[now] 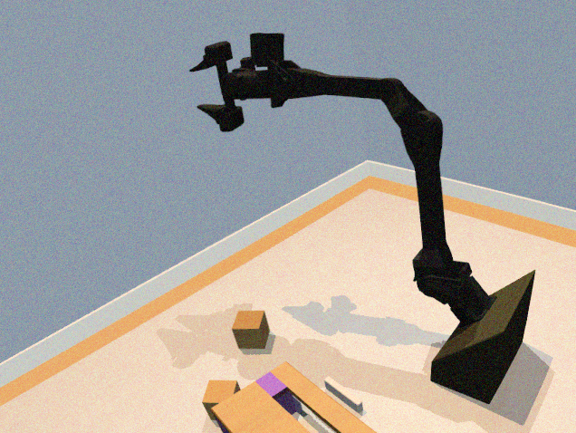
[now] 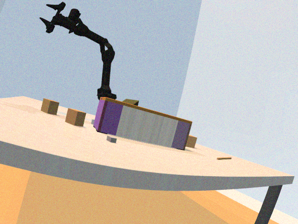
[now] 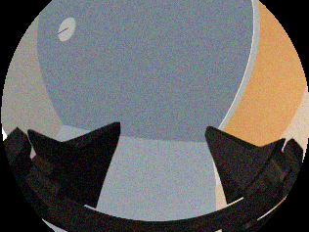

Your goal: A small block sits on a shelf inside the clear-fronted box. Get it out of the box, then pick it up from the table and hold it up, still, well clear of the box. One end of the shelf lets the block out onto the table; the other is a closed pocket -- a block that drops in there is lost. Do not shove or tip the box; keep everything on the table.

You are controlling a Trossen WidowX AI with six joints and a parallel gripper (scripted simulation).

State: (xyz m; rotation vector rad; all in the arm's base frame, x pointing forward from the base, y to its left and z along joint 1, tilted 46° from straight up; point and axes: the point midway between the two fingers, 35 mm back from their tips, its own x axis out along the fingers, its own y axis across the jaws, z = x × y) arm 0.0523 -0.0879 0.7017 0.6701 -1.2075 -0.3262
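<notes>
The box (image 1: 260, 407) (image 2: 146, 127) stands on the table, with an orange top, purple end sections and a pale grey front panel. A long slot shows in its top in the top view. I cannot make out the shelf or a block on it. A small grey block (image 2: 111, 139) lies on the table in front of the box's left purple section in the exterior view; whether it is the task's block I cannot tell. My gripper (image 1: 194, 88) (image 2: 43, 11) (image 3: 165, 128) is open and empty, high above the table and well away from the box.
One wooden cube (image 1: 251, 332) (image 2: 49, 106) stands apart from the box, another (image 1: 221, 393) (image 2: 75, 117) nearer its left end, and a third (image 2: 191, 141) behind its right end. A grey bar (image 1: 343, 394) lies beside the box. A thin orange strip (image 2: 224, 158) lies to the right.
</notes>
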